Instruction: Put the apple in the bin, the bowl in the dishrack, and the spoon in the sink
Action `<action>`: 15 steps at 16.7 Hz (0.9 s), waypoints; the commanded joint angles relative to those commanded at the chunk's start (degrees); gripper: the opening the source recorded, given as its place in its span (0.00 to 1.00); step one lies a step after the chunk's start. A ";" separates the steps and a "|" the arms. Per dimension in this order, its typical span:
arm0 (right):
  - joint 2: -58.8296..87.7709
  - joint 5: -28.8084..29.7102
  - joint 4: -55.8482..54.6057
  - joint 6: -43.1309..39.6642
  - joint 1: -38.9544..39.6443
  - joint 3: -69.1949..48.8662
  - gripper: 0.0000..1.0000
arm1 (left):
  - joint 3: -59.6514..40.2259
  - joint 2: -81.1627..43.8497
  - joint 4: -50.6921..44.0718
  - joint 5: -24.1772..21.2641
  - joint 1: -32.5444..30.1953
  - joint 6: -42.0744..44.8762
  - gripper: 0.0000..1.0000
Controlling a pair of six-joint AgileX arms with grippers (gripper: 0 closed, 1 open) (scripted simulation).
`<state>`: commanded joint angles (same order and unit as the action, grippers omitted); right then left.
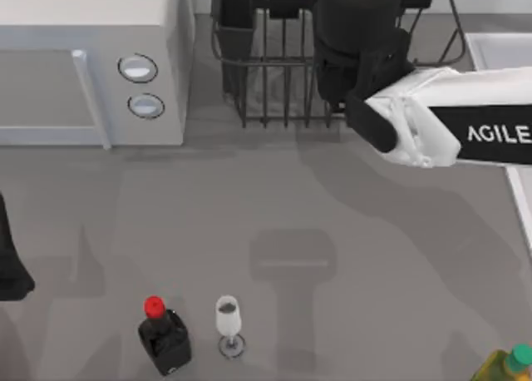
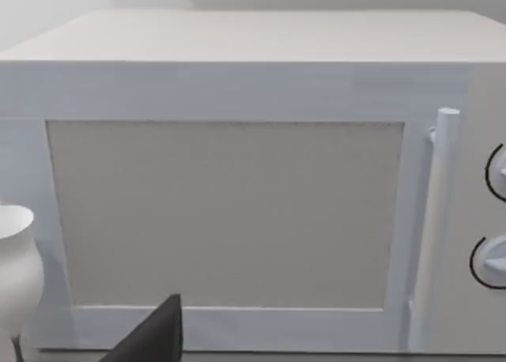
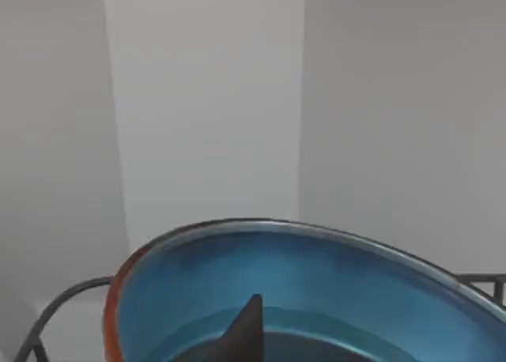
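Observation:
My right gripper (image 1: 356,65) hangs over the black wire dishrack (image 1: 266,73) at the back of the table. It is shut on the blue bowl (image 3: 300,283). In the right wrist view the bowl's reddish-brown rim sits close below the camera, one dark fingertip (image 3: 247,334) rests inside it, and rack wires curve past on both sides. From above, the arm hides the bowl. The pale rim of the sink (image 1: 497,42) lies at the right edge. The apple, the spoon and the bin are out of view. My left arm (image 1: 10,264) is parked at the left edge.
A white microwave (image 1: 83,73) with two round knobs fills the back left. A black bottle with a red cap (image 1: 163,335) and a clear wine glass (image 1: 229,321) stand near the front edge. A yellow bottle with a green cap (image 1: 507,366) is at the front right.

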<state>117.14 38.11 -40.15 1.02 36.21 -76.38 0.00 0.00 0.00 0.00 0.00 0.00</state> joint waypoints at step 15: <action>-8.71 -1.72 1.95 0.29 -5.20 4.76 1.00 | 0.00 0.00 0.00 0.00 0.00 0.00 1.00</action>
<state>108.43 36.39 -38.20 1.31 31.01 -71.61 0.00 0.00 0.00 0.00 0.00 0.00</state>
